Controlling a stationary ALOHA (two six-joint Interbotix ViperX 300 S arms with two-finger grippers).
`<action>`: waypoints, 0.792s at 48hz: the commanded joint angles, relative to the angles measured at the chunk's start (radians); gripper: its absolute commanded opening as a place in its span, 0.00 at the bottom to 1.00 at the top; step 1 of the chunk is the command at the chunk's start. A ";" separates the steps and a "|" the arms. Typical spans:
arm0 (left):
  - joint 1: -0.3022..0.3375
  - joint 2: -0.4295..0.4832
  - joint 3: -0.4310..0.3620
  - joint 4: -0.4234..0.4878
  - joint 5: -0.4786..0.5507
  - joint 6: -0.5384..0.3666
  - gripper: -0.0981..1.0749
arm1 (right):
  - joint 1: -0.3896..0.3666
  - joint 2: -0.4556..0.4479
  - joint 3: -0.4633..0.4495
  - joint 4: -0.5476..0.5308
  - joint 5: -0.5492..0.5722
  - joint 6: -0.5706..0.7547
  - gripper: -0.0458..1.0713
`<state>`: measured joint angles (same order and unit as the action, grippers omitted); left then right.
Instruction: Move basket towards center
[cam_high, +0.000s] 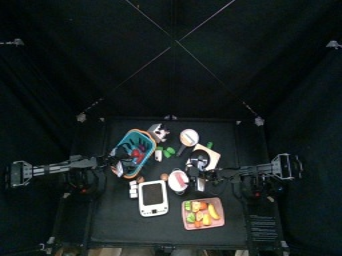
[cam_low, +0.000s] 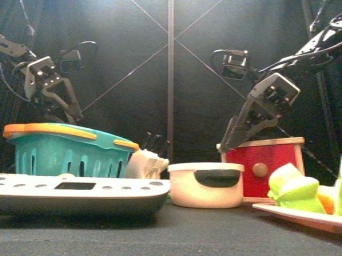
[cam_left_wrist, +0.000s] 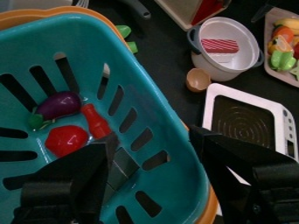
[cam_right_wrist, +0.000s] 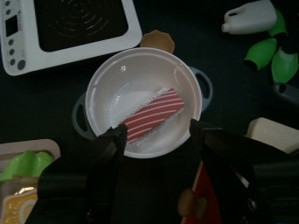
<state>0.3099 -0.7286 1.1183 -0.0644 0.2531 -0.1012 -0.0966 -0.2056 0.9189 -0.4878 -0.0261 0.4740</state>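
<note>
The basket (cam_high: 136, 146) stands at the table's left of middle, teal inside with a tan-orange outer side (cam_low: 64, 150). In the left wrist view the basket (cam_left_wrist: 70, 61) holds a purple eggplant (cam_left_wrist: 59, 105) and red pieces (cam_left_wrist: 68, 138). My left gripper (cam_left_wrist: 155, 171) is open over the basket's near wall, one jaw inside and one outside. From above, the left gripper (cam_high: 118, 158) sits at the basket's left edge. My right gripper (cam_right_wrist: 158, 153) hangs open above a white bowl (cam_right_wrist: 142, 98) holding a red-striped piece.
A white flat device (cam_high: 152, 197) lies at the front beside a pinkish tray (cam_high: 203, 212) of orange and green food. The white bowl (cam_high: 179, 181) and a red container (cam_low: 267, 165) stand right of the basket. Small toy foods (cam_high: 181, 135) sit behind.
</note>
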 joint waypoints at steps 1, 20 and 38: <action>0.000 -0.017 -0.023 0.014 -0.002 0.002 0.92 | -0.009 -0.012 -0.025 0.000 -0.002 -0.003 0.86; 0.002 -0.029 -0.026 0.021 -0.048 0.000 0.92 | -0.067 -0.026 -0.044 0.018 0.003 0.006 0.86; -0.035 -0.029 -0.015 0.084 -0.201 0.008 0.92 | 0.064 -0.253 -0.135 0.215 0.279 0.008 0.86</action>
<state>0.2976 -0.7593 1.1183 0.0061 0.0920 -0.0951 -0.0890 -0.3728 0.8268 -0.3221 0.1764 0.4817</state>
